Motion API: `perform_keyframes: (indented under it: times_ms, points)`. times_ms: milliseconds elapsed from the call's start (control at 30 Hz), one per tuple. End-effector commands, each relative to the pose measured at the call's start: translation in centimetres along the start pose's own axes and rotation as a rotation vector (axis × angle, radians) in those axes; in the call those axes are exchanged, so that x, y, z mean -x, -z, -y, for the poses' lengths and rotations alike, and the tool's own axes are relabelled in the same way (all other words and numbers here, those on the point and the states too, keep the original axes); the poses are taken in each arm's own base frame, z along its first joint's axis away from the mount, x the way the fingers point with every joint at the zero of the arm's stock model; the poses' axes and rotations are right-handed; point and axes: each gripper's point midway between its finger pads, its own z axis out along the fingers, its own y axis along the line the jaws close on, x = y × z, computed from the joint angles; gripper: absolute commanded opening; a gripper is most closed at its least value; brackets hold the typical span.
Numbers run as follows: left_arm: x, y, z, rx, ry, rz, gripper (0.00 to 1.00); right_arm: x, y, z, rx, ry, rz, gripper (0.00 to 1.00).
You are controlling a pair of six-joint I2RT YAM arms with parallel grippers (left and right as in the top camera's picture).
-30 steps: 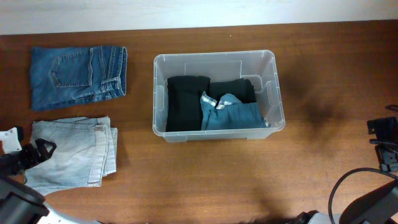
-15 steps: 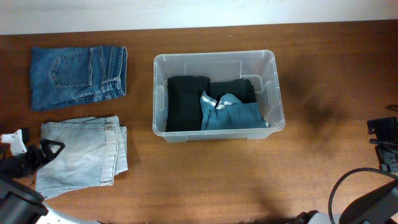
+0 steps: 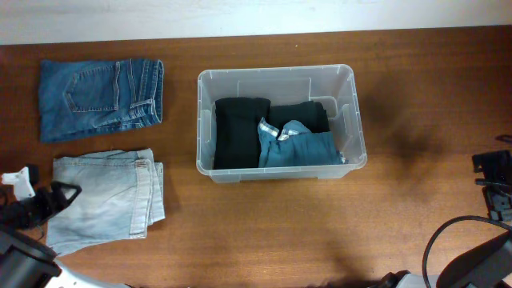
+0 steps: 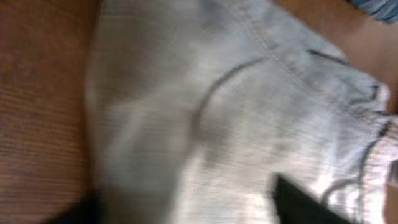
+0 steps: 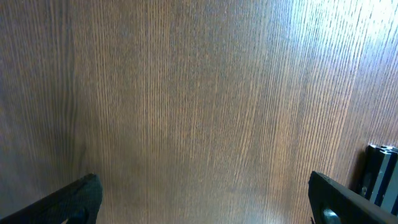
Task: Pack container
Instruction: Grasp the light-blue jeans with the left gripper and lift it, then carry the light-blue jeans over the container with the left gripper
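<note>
Container [image 3: 276,70] mid-table [image 3: 416,96], holds black folded clothes [image 3: 240,132] + teal garment [image 3: 300,148]. L jaws apart, astride outer edge of pale jeans [image 3: 104,196]; prob. not pinching, wrist view blurred. R jaws fully wide, empty, over table. Dark jeans [image 3: 96,96] beyond pale pair.

Overhead: even, diffuse light, sharp throughout; I log one soft shadow on the worktop [image 3: 408,144] beyond my right end effector [image 5: 211,208].
Left wrist: light jeans [image 4: 249,124] under the left end effector [image 4: 186,214] badly blurred.
Right wrist: crisp grain, brighter sheen upper right.
</note>
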Motion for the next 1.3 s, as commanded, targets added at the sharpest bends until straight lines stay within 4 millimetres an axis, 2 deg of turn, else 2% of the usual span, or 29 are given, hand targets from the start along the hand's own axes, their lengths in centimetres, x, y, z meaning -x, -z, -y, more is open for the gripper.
perform_keyframes:
  times_ms: [0, 100, 167, 300, 367, 433, 500, 600, 700, 833, 933, 1000, 1100, 1233, 1267]
  points:
    - [-1.9, -1.4, -0.3, -0.011, 0.030, -0.063, 0.44, 0.3, 0.2, 0.3, -0.005, -0.013, 0.015, 0.98]
    - [-2.0, -1.4, -0.5, -0.001, 0.029, -0.069, 0.13, 0.3, 0.2, 0.3, -0.005, -0.013, 0.015, 0.98]
    - [-1.9, -1.4, -0.5, 0.002, 0.027, -0.067, 0.02, 0.3, 0.2, 0.3, -0.005, -0.013, 0.015, 0.98]
    - [-1.8, -1.4, -0.5, 0.000, 0.027, -0.064, 0.01, 0.3, 0.2, 0.3, -0.005, -0.013, 0.015, 0.98]
    - [-1.2, -1.2, -0.2, -0.017, 0.033, -0.042, 0.01, 0.3, 0.2, 0.3, -0.005, -0.013, 0.015, 0.99]
    - [0.5, -0.7, 0.6, -0.066, 0.044, 0.017, 0.01, 0.3, 0.2, 0.3, -0.005, -0.014, 0.015, 0.98]
    - [3.6, 0.6, 1.9, -0.145, 0.065, 0.113, 0.01, 0.3, 0.2, 0.3, -0.005, -0.013, 0.015, 0.98]
    - [8.5, 3.6, 3.9, -0.255, 0.100, 0.245, 0.01, 0.3, 0.2, 0.3, -0.005, -0.013, 0.015, 0.98]
    - [13.0, 7.5, 6.4, -0.366, 0.065, 0.361, 0.01, 0.3, 0.2, 0.3, -0.005, -0.013, 0.015, 0.98]
    - [17.6, 14.0, 12.3, -0.587, -0.101, 0.510, 0.01, 0.3, 0.2, 0.3, -0.005, -0.013, 0.015, 0.98]
    - [19.5, 17.0, 16.1, -0.624, -0.164, 0.526, 0.01, 0.3, 0.2, 0.3, -0.005, -0.013, 0.015, 0.98]
    - [20.1, 18.5, 18.8, -0.626, -0.230, 0.534, 0.01, 0.3, 0.2, 0.3, -0.005, -0.013, 0.015, 0.98]
    - [20.6, 20.4, 24.2, -0.629, -0.334, 0.534, 0.01, 0.3, 0.2, 0.3, -0.005, -0.013, 0.015, 0.98]
    - [20.4, 21.9, 30.9, -0.602, -0.415, 0.522, 0.01, 0.3, 0.2, 0.3, -0.005, -0.013, 0.015, 0.98]
    - [20.1, 22.2, 33.1, -0.589, -0.447, 0.522, 0.01, 0.3, 0.2, 0.3, -0.005, -0.013, 0.015, 0.98]
